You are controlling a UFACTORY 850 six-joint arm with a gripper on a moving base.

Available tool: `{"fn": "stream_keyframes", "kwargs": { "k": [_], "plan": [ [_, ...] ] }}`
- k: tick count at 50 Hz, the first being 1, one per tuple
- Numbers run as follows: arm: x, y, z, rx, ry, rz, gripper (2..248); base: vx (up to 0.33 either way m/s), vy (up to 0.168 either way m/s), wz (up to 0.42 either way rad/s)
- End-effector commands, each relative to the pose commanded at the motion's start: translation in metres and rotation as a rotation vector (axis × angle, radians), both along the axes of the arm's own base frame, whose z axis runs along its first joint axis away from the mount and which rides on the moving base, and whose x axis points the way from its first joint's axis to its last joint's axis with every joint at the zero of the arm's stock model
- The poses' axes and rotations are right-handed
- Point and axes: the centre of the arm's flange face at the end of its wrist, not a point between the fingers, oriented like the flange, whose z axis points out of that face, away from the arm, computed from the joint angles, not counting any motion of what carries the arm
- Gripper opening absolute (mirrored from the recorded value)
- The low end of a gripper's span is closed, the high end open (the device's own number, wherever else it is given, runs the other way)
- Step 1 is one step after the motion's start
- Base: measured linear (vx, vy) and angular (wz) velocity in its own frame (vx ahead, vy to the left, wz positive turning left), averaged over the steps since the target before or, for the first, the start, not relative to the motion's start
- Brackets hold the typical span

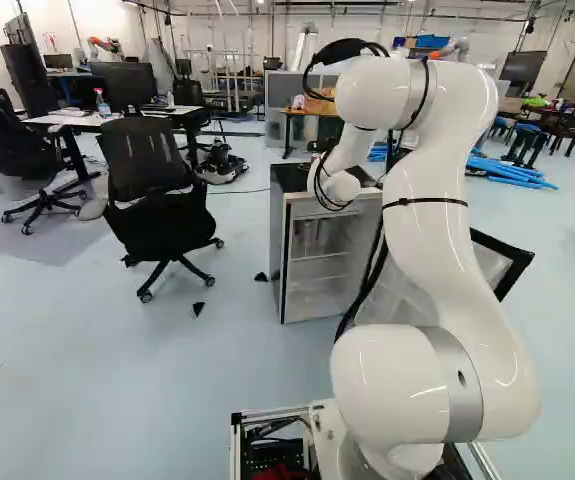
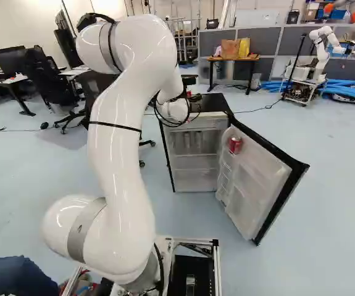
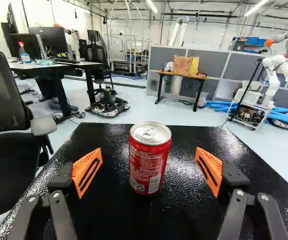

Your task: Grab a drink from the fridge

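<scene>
Upper middle of the right base view, gripper (image 2: pixel 191 90) spread wide, red can (image 3: pixel 150 160) upright between its fingers (image 3: pixel 86 172) atop the fridge (image 2: pixel 210 103).

In the left base view, a chair (image 1: pixel 147 160) stands left of centre, a desk (image 1: pixel 72 120) upper left. In the right, blue tubes (image 2: pixel 345 90) lie upper right.

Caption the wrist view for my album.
Red metal can on black fridge top, between orange pads of open black gripper.
</scene>
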Motion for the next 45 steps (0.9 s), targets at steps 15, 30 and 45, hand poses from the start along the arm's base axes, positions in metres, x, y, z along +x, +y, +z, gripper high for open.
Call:
{"fn": "stream_keyframes", "kwargs": {
  "k": [15, 30, 45],
  "plan": [
    [-0.025, 0.007, 0.005, 0.004, 0.023, 0.004, 247, 0.0, 0.0, 0.0],
    [-0.055, 0.006, 0.01, 0.007, 0.047, -0.005, 247, 0.0, 0.0, 0.0],
    [-0.086, -0.001, 0.021, 0.01, 0.058, -0.024, 247, 0.0, 0.0, 0.0]
  ]
}}
